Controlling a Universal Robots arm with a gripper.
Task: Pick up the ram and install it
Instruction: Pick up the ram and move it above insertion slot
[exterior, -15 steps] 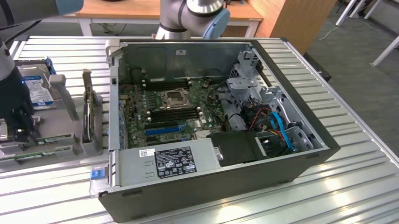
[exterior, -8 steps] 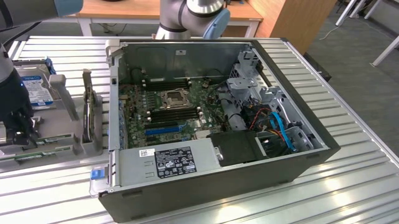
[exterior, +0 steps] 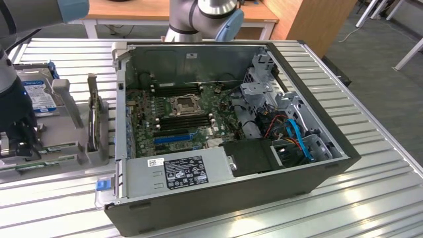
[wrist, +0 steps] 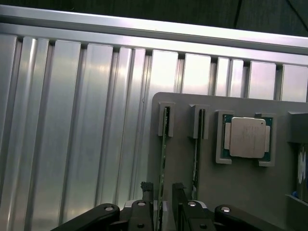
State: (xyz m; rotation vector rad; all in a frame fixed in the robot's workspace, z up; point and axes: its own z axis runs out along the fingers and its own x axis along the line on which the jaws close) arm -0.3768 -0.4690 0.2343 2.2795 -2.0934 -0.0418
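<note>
The ram (wrist: pixel 163 144) is a thin green stick standing on edge in a slot of the grey holder (wrist: pixel 240 187). A second stick (wrist: pixel 197 154) stands parallel beside it. My gripper (wrist: pixel 162 190) is open, with one dark finger on each side of the first stick and a small gap to each. In the exterior view the gripper (exterior: pixel 19 151) hangs low over the holder's (exterior: pixel 66 131) near end at the far left, well away from the open computer case (exterior: pixel 198 198).
A processor chip (wrist: pixel 245 137) sits in a pocket of the holder. An upright card (exterior: pixel 96 119) and a hard drive (exterior: pixel 36 94) also stand on it. Inside the case, black memory slots (exterior: pixel 178 121) flank the processor socket (exterior: pixel 184 104), with cables at the exterior view's right.
</note>
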